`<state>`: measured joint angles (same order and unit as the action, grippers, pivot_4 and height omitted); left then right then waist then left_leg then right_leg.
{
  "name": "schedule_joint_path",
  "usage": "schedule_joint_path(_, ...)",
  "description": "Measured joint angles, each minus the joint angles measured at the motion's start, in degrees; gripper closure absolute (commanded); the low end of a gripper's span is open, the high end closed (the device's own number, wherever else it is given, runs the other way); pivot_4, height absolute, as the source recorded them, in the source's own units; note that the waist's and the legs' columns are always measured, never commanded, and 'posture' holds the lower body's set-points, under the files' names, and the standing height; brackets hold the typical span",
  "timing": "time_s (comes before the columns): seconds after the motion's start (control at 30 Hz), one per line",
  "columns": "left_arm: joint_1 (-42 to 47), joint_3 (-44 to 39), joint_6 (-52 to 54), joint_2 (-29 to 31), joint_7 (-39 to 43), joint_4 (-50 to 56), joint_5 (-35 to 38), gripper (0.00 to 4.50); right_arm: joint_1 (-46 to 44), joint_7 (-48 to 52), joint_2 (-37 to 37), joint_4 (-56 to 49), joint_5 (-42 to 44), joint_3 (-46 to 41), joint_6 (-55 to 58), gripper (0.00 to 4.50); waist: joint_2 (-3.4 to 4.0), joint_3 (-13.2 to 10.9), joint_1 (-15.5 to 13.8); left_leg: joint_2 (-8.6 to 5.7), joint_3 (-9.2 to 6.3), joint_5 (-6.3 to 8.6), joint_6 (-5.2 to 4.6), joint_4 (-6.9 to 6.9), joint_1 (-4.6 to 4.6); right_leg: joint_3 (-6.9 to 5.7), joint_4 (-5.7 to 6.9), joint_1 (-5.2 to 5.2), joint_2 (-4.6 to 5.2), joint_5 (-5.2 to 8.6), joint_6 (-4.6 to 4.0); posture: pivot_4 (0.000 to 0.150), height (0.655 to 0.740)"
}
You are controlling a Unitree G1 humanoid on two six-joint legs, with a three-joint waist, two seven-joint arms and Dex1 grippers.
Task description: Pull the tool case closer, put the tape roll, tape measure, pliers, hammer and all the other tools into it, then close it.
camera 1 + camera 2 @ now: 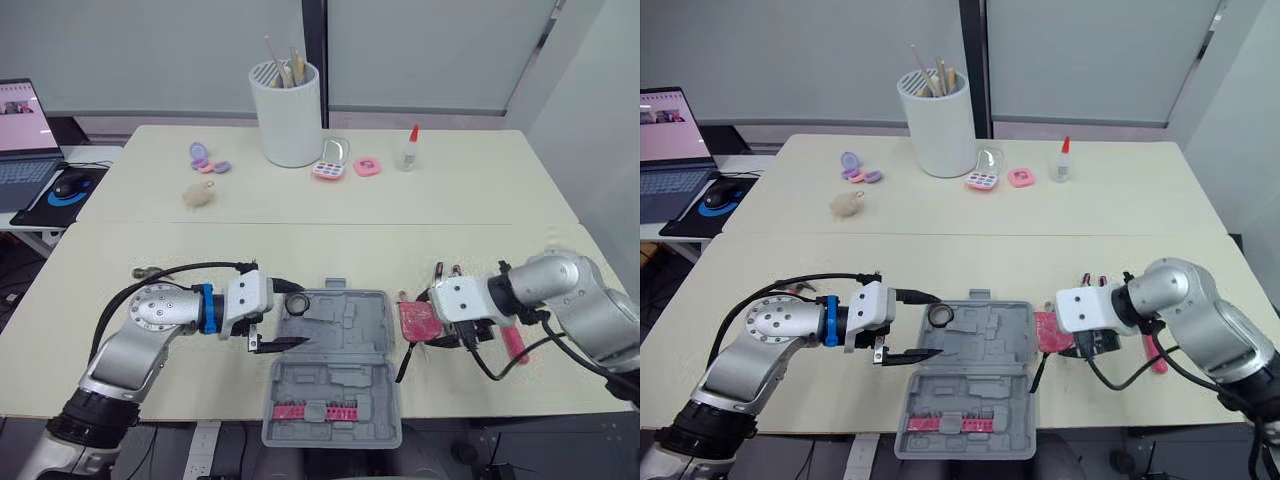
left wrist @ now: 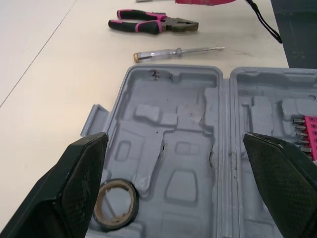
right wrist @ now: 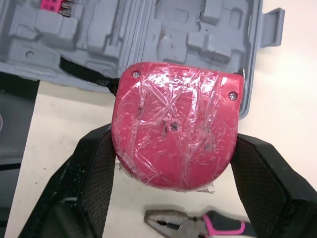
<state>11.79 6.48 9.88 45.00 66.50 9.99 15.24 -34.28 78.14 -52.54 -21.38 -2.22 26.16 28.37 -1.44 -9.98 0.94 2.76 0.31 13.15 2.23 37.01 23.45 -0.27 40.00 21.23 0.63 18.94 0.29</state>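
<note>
tool case point(image 1: 375, 330) lies open and flat on tabletop point(image 1: 200, 230), front ctr. tape roll point(image 1: 296, 303) sits in a pocket at far-left corner of case's far half; pink bit strip point(image 1: 315, 411) sits in near half. left claw point(image 2: 173, 141): fingers spread wide over case's left side, tape roll just beside one finger, nothing held. right claw point(image 3: 174, 144): pinching red tape measure point(image 1: 418, 320) at case's right edge. pliers point(image 2: 151, 24) & screwdriver point(image 2: 173, 51) lie on tabletop right of case, near each other, not touching.
</note>
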Motion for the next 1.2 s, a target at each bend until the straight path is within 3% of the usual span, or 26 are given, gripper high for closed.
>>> schedule_joint_path(0.13, 0.05, 0.04, 1.25, -0.18, -1.03, 0.90, -0.07, 0.00, -9.61, 2.60, 6.66, 7.48, -3.94, 7.36, 1.31, 1.37, -0.01, 0.00, 0.26, -0.02, -0.02, 0.00, 0.00, 0.01, 0.02, -0.06, 0.00, 0.00, 0.24, 0.00, 0.00, 0.150, 0.7376)
schedule_joint_path(0.3, 0.30, 0.92, 2.08, -0.49, -1.88, 1.14, -0.93, 0.00, -14.46, 2.83, 13.89, 19.99, -8.22, 13.05, -0.58, 1.37, -0.01, -0.01, 0.29, -0.07, -0.04, 0.00, 0.00, 0.02, 0.15, -0.11, 0.02, 0.11, 0.35, 0.00, -0.01, 0.150, 0.7376)
schedule_joint_path(0.87, 0.49, 2.58, 1.80, -1.94, -2.04, 0.70, -2.73, 0.00, -17.50, -0.20, 24.03, 39.99, -16.17, 15.61, -10.49, 1.37, -0.01, -0.01, 0.56, -0.07, -0.08, 0.00, 0.00, 0.05, 0.24, -0.18, 0.09, 0.19, 0.39, -0.01, -0.01, 0.150, 0.7376)
schedule_joint_path(1.2, 0.50, 2.87, 0.98, -2.53, -2.11, 0.70, -3.01, 0.00, -18.96, -0.97, 26.70, 44.70, -17.33, 15.47, -12.39, 1.37, -0.01, -0.01, 0.55, -0.07, -0.08, 0.00, 0.00, 0.05, 0.24, -0.18, 0.10, 0.19, 0.39, -0.01, -0.01, 0.150, 0.7376)
